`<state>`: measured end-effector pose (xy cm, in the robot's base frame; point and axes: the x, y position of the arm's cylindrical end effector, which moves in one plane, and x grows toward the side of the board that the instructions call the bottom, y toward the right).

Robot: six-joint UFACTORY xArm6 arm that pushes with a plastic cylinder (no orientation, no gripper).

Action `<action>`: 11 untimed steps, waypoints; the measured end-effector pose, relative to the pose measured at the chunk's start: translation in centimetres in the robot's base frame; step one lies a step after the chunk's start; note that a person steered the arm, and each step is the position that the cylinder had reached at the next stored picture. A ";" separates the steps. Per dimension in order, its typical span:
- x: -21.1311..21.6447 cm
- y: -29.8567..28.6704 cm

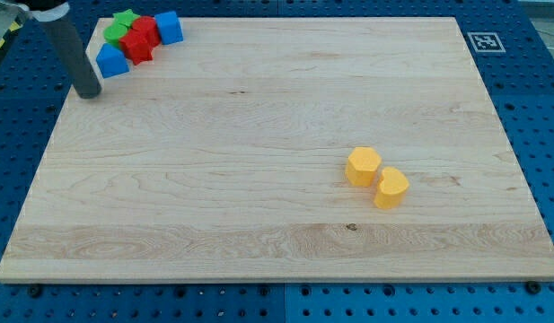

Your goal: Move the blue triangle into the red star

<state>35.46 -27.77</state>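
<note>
Two blue blocks flank red star (pixel 139 40) at top left; blue triangle (pixel 111 60) already touching it. Tip (pixel 89 92) just below-left, grasping nothing. Next: short nudge up-right.

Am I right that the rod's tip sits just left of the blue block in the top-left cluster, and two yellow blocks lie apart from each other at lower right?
Not quite. In the camera view the two yellow blocks touch each other. The rest holds: my tip sits just left of and slightly below the blue block in the top-left cluster.
</note>
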 end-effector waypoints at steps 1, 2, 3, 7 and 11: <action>-1.9 -0.3; -2.8 -0.2; -2.8 0.5; -6.3 1.0; 11.3 14.4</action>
